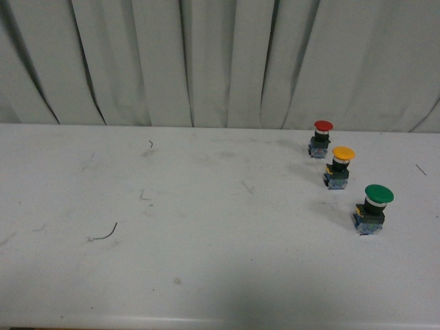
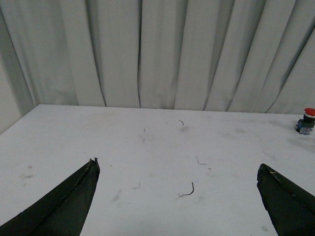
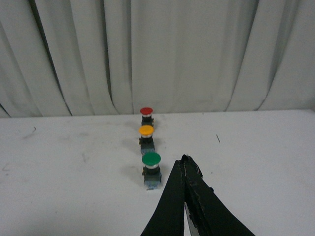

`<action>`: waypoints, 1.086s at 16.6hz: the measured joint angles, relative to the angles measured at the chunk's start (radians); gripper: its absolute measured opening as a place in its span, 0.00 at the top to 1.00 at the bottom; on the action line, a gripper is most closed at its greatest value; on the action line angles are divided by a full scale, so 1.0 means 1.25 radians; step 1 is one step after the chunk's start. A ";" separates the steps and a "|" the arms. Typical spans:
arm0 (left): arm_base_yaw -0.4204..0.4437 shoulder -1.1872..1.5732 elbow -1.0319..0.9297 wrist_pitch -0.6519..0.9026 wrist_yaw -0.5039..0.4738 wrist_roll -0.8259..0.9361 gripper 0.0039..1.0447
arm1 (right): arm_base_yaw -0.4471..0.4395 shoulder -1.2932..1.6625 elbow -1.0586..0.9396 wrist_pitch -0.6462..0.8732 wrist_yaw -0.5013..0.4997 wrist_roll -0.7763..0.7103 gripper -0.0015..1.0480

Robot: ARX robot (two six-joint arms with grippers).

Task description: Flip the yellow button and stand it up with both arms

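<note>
Nearest to me, the green button (image 1: 372, 209) is standing upright on the white table (image 1: 172, 227); the yellow button (image 1: 339, 167) is standing just behind it, with the red button (image 1: 321, 138) beyond that. I am holding my right gripper (image 3: 184, 164) pinched together and empty high above the table, my left gripper (image 2: 177, 172) spread wide, gripping nothing

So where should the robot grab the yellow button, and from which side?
A good bet is the yellow button's dark neck, just under its wide cap, pinched from the open table side to its left. It stands upright, cap on top, so the cap should stop the fingers slipping upward. The red button stands behind it and the green button in front, so those sides look crowded.
</note>
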 joint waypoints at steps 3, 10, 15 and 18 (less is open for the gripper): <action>0.000 0.000 0.000 0.000 0.000 0.000 0.06 | 0.000 0.001 -0.002 -0.014 0.000 0.000 0.98; 0.000 0.000 0.000 0.001 0.000 0.000 0.06 | 0.000 0.001 -0.002 -0.014 0.000 -0.001 0.40; 0.000 0.000 0.000 0.001 0.000 0.000 0.06 | 0.000 0.001 -0.002 -0.015 0.000 0.000 0.06; 0.000 0.000 0.000 0.001 0.000 0.000 0.06 | 0.000 0.001 -0.002 -0.015 0.000 0.000 0.06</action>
